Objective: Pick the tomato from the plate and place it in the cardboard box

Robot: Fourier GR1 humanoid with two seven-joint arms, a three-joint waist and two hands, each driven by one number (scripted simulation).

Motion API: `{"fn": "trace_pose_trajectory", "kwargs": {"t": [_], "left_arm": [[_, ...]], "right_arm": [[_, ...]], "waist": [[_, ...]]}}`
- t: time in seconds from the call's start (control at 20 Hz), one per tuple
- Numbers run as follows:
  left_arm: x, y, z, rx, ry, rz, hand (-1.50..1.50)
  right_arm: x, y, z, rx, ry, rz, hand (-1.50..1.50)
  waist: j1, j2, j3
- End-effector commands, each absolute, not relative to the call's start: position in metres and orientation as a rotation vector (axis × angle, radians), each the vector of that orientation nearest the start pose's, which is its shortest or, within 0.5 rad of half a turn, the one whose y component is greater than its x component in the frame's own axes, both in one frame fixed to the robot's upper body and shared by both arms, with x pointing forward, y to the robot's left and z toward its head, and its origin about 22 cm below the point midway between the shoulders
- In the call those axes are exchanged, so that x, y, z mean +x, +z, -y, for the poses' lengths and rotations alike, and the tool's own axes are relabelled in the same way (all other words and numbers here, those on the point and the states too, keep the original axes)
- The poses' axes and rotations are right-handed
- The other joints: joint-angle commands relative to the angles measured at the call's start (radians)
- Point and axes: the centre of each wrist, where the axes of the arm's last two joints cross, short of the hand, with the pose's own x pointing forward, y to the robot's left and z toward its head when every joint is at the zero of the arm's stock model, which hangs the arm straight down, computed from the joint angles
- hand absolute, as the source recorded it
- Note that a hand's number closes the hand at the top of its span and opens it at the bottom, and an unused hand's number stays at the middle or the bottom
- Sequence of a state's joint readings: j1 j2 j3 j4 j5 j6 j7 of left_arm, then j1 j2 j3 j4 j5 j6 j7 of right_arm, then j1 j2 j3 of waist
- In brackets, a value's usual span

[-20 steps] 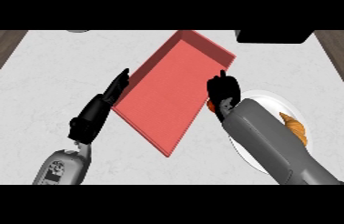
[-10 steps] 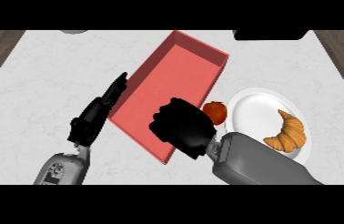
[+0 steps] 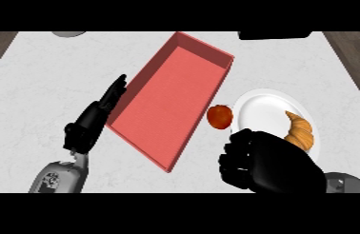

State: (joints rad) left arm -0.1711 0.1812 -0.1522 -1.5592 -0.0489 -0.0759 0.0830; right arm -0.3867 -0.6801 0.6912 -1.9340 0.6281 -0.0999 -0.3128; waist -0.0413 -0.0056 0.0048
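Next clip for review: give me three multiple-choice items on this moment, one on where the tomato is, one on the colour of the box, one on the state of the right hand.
1. Where is the tomato?
A. at the left rim of the plate, beside the box
B. inside the box
C. in the left hand

2. What colour is the box?
A. blue
B. red
C. green

3. How is the right hand?
A. flat on the box
B. curled round the croissant
C. fingers curled, holding nothing, just below the tomato

Answers: 1 A, the tomato lies between plate rim and box wall. 2 B, the box shows red all over. 3 C, the curled fingers are apart from the tomato.
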Motion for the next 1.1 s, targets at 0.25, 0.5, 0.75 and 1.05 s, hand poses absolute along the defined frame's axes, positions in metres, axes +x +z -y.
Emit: {"fn": "trace_pose_trajectory", "kwargs": {"t": [0.25,0.5,0.75,1.05], "left_arm": [[0.275,0.034,-0.213,-0.003,-0.421,1.594,0.00],[0.268,0.037,-0.212,-0.038,-0.440,1.587,0.00],[0.279,0.044,-0.211,-0.025,-0.438,1.609,0.00],[0.278,0.046,-0.204,-0.049,-0.439,1.600,0.00]], "right_arm": [[0.203,0.165,0.263,0.164,-1.635,-2.993,1.50],[0.196,0.194,0.289,0.093,-1.588,-3.126,1.50],[0.213,0.205,0.292,0.256,-1.584,-3.189,1.50],[0.223,0.242,0.270,0.253,-1.579,-3.232,1.50]], "waist": [[0.005,0.004,-0.002],[0.024,0.002,-0.004],[0.041,0.005,-0.005],[0.048,0.006,-0.005]]}}
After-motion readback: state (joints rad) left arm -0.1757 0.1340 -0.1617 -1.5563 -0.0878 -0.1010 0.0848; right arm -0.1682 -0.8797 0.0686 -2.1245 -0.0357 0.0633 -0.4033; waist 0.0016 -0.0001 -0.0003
